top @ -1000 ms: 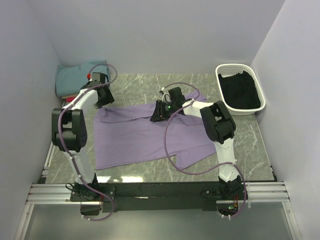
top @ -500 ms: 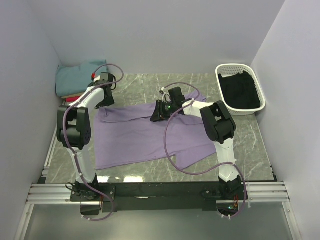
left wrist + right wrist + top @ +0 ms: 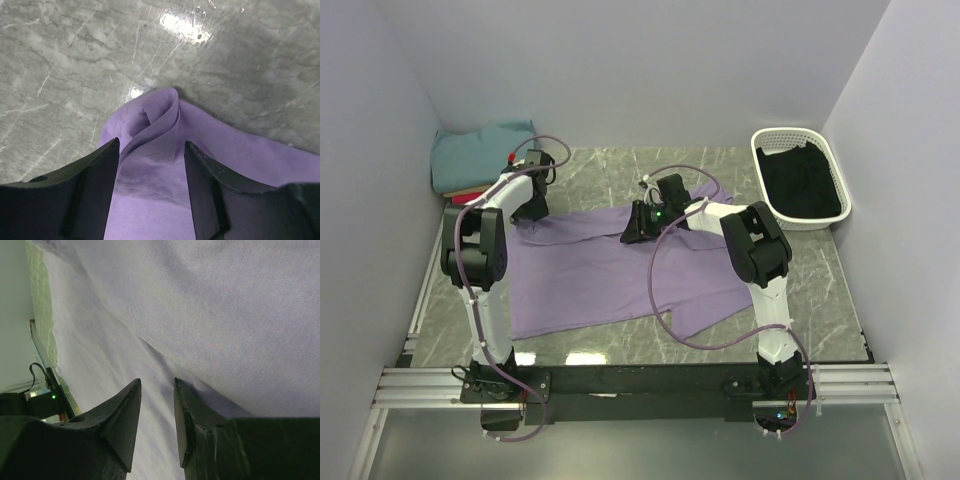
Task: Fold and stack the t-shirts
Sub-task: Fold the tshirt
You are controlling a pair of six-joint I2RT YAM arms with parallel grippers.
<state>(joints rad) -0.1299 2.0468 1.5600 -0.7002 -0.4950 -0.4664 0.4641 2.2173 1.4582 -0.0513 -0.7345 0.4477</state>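
Left gripper (image 3: 151,142): wide, its fingers straddling a rumpled corner of the lavender t-shirt (image 3: 165,120), nothing pinched yet
Right gripper (image 3: 156,381): narrow gap, low over the cloth; we see no fold caught between its tips
Shirt: spread under both grippers, its curled corner just ahead of the left tips
Step, we judge: grasp that corner; we should sink lower and close on both layers, clear of the table (image 3: 75,50)
Left arm: stretched far forward, wrist tipped down
Right arm: elbow bent, forearm reaching leftward
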